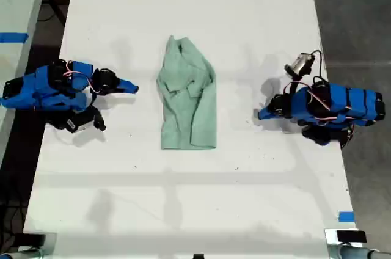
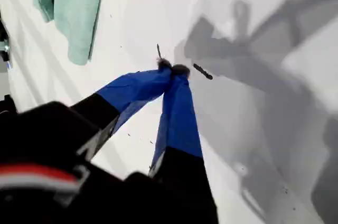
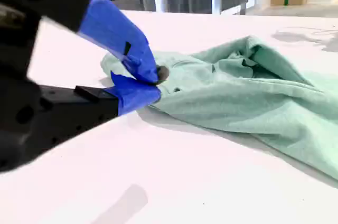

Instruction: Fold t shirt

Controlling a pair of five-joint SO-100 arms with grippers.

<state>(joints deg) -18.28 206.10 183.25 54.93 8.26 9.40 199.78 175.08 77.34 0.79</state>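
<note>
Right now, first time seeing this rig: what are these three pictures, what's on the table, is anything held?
Two small blue robot arms face each other across a white table. The exterior view looks straight down: one arm at its left, the other arm at its right. The other two pictures come from cameras on the grippers. My first gripper is shut, empty, over bare table. My second gripper is shut too, low near the t shirt, which lies rumpled between the arms. Nothing is held.
</note>
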